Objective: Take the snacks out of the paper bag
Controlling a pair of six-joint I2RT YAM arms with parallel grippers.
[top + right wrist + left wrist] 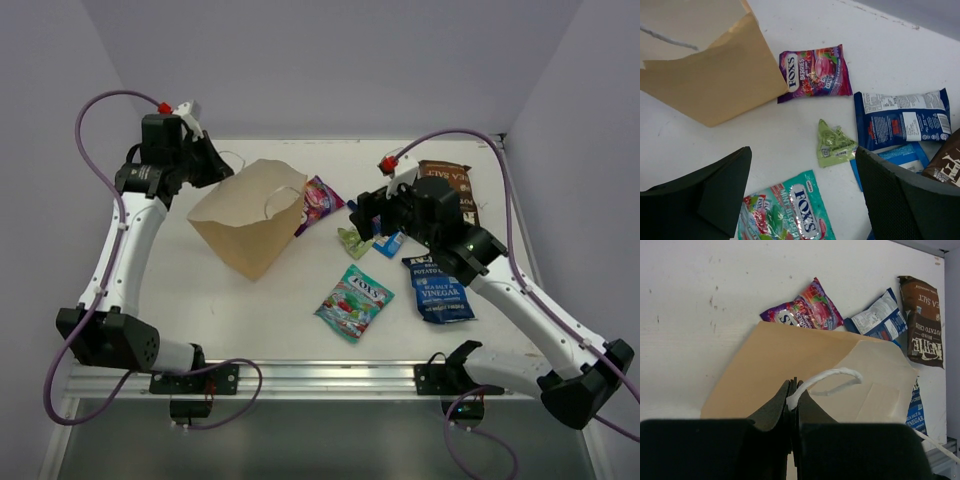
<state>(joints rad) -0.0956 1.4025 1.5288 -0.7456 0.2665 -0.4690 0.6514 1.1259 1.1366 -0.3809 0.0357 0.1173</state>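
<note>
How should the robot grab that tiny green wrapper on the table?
Probably from straight above, pinching the green wrapper across its crinkled middle: it lies flat on the table, and the open right gripper hangs close by.

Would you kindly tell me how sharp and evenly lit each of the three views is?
Top external: soft, even light, faint shadow beside the paper bag. Left wrist: left pincer a dark blur up front, purple Fox's candy bag sharp. Right wrist: open right pincer dark and soft, teal Fox's candy bag glinting.
</note>
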